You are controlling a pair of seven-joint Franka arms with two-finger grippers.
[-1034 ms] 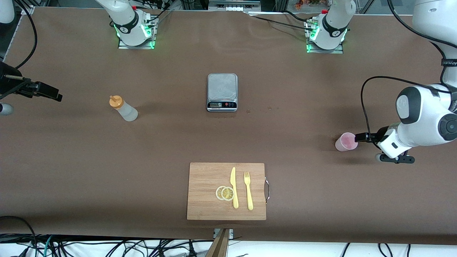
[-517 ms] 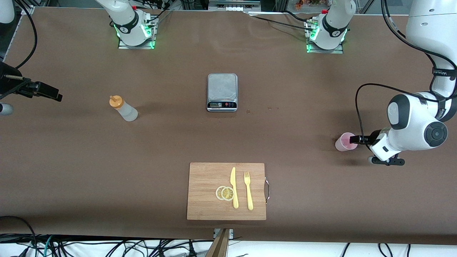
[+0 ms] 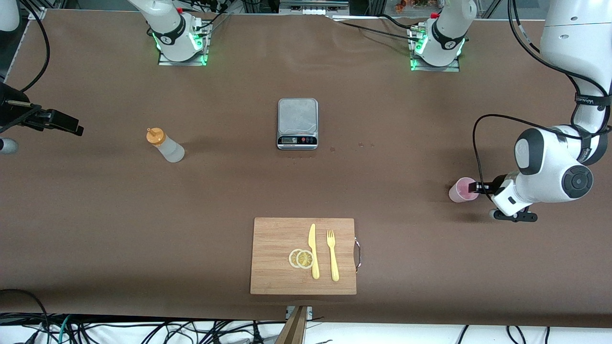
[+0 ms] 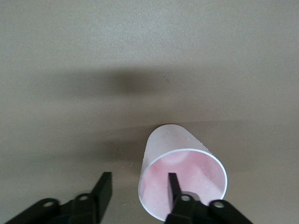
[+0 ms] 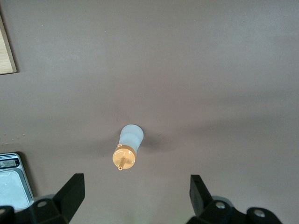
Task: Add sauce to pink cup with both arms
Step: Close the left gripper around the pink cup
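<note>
The pink cup [image 3: 463,189] stands upright on the table at the left arm's end. My left gripper [image 3: 477,187] is low beside it and open. In the left wrist view the cup [image 4: 168,149] fills the foreground: one finger [image 4: 173,185] is inside the rim and the other finger [image 4: 103,187] is outside, so the jaws straddle the cup's wall. The sauce bottle [image 3: 165,145], whitish with an orange cap, stands near the right arm's end. My right gripper [image 3: 71,126] hangs open at the table's edge, apart from the bottle. The right wrist view shows the bottle [image 5: 127,150] between its spread fingers.
A grey kitchen scale [image 3: 297,123] sits mid-table, and its corner shows in the right wrist view [image 5: 11,182]. A wooden cutting board [image 3: 277,239] lies nearer the front camera with two lemon slices [image 3: 301,258], a yellow knife [image 3: 313,251] and a fork [image 3: 332,255].
My left arm has moved in toward the pink cup, bringing its open fingers to the rim. The cup, the bottle and the right arm have not moved.
</note>
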